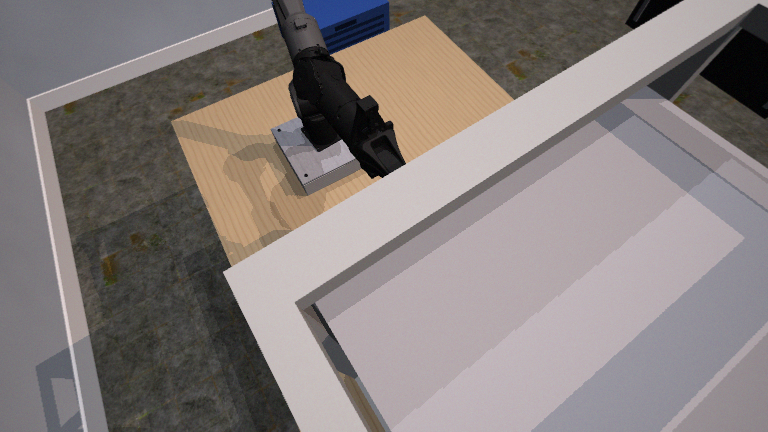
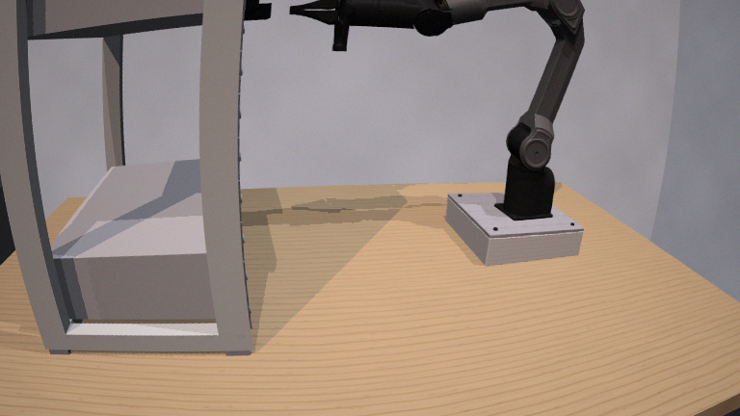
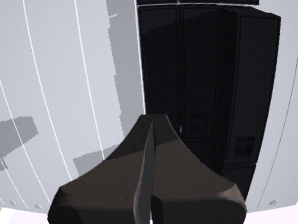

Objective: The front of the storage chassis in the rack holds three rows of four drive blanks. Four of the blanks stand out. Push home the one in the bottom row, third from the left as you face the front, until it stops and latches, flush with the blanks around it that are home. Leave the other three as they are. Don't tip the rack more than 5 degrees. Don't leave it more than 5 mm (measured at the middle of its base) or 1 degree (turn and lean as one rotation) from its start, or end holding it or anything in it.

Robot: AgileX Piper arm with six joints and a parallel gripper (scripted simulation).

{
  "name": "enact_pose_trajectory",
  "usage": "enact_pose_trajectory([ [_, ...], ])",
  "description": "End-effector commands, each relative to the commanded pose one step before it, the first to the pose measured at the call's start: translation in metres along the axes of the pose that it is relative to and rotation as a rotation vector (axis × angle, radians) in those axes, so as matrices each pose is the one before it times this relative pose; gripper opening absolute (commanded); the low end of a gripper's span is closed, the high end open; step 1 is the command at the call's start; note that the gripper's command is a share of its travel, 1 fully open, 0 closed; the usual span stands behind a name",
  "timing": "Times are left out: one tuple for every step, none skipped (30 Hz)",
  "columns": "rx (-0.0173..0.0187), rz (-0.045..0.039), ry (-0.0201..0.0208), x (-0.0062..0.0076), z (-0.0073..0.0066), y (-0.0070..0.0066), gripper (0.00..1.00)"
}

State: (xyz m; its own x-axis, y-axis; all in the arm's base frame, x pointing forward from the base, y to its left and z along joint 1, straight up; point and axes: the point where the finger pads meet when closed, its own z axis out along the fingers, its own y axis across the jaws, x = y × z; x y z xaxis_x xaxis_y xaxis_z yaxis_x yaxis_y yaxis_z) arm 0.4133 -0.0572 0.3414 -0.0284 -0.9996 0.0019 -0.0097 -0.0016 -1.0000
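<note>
The gripper [image 2: 297, 9] is closed on nothing, its fingers pressed into one blunt point, and it hangs level, just apart from the rack [image 2: 222, 155] front at the height of the chassis. In the exterior view a dark blank [image 2: 256, 10] juts out from the post at 9 o'clock of the tip, with a small gap between them. In the wrist view the tip [image 3: 152, 129] points at dark tall blanks [image 3: 200, 83], with a row of smaller dark squares at 12 o'clock; which of these faces is the bottom row's third blank cannot be told from here.

The step in hand looks like backing straight off after the push. To do it well, I would keep the fingers closed and back straight off along the arm's line, slowly, so nothing is dragged or held.
</note>
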Motion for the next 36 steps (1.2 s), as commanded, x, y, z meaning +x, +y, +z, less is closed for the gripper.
enact_pose_trajectory([
  [0.00164, 0.00044, -0.00408, 0.00013, -0.01833, -0.00126, 0.00],
  [-0.00002, 0.00000, 0.00001, 0.00000, -0.00676, 0.00004, 0.00],
  [0.00002, 0.00000, -0.00001, 0.00000, -0.00558, 0.00002, 0.00],
  [0.00000, 0.00000, 0.00000, 0.00000, -0.00451, 0.00002, 0.00],
  [0.00001, 0.00000, 0.00000, 0.00000, -0.00348, 0.00001, 0.00],
  [0.00002, 0.00000, -0.00001, 0.00000, -0.00252, 0.00000, 0.00],
  [0.00000, 0.00000, 0.00000, 0.00000, 0.00000, 0.00000, 0.00],
  [0.00000, 0.00000, 0.00000, 0.00000, 0.00000, 0.00000, 0.00],
  [0.00000, 0.00000, 0.00000, 0.00000, -0.00167, 0.00001, 0.00],
  [-0.00002, 0.00000, 0.00001, 0.00000, -0.00095, 0.00001, 0.00],
  [-0.00001, 0.00000, 0.00000, 0.00000, -0.00038, 0.00001, 0.00],
  [0.00000, 0.00000, 0.00000, 0.00000, -0.00006, 0.00000, 0.00],
  [0.00000, 0.00000, 0.00000, 0.00000, -0.00002, 0.00000, 0.00],
  [0.00001, 0.00000, 0.00000, 0.00000, -0.00016, -0.00001, 0.00],
  [0.00001, 0.00000, -0.00001, 0.00000, -0.00041, -0.00002, 0.00],
  [0.00002, 0.00000, -0.00001, 0.00000, -0.00076, -0.00003, 0.00],
  [0.00001, 0.00000, 0.00000, -0.00001, -0.00118, -0.00004, 0.00],
  [-0.00002, 0.00000, 0.00001, -0.00001, -0.00165, -0.00004, 0.00],
  [0.00002, 0.00000, -0.00001, -0.00001, -0.00210, -0.00007, 0.00],
  [-0.00001, 0.00000, 0.00000, -0.00001, -0.00257, -0.00007, 0.00],
  [0.00002, 0.00000, -0.00001, -0.00001, -0.00301, -0.00009, 0.00],
  [-0.00004, 0.00000, 0.00002, -0.00002, -0.00343, -0.00008, 0.00],
  [0.00001, 0.00000, -0.00001, -0.00002, -0.00377, -0.00011, 0.00],
  [0.00000, 0.00000, 0.00000, 0.00000, 0.00000, 0.00000, 0.00],
  [0.00000, 0.00000, 0.00000, 0.00000, 0.00000, 0.00000, 0.00],
  [0.00003, 0.00000, -0.00001, -0.00002, -0.00408, -0.00013, 0.00],
  [0.00002, 0.00000, 0.00000, -0.00002, -0.00435, -0.00013, 0.00],
  [0.00001, 0.00000, 0.00000, -0.00002, -0.00457, -0.00013, 0.00],
  [0.00001, 0.00000, 0.00000, -0.00003, -0.00475, -0.00014, 0.00],
  [0.00001, 0.00000, 0.00000, -0.00003, -0.00490, -0.00014, 0.00],
  [0.00002, 0.00000, 0.00000, -0.00003, -0.00502, -0.00015, 0.00],
  [0.00002, 0.00000, 0.00000, -0.00003, -0.00512, -0.00015, 0.00],
  [0.00002, 0.00000, 0.00000, -0.00003, -0.00521, -0.00015, 0.00],
  [0.00001, 0.00000, 0.00000, -0.00003, -0.00529, -0.00015, 0.00],
  [0.00000, 0.00000, 0.00000, -0.00003, -0.00536, -0.00015, 0.00],
  [-0.00002, 0.00000, 0.00000, -0.00003, -0.00543, -0.00015, 0.00],
])
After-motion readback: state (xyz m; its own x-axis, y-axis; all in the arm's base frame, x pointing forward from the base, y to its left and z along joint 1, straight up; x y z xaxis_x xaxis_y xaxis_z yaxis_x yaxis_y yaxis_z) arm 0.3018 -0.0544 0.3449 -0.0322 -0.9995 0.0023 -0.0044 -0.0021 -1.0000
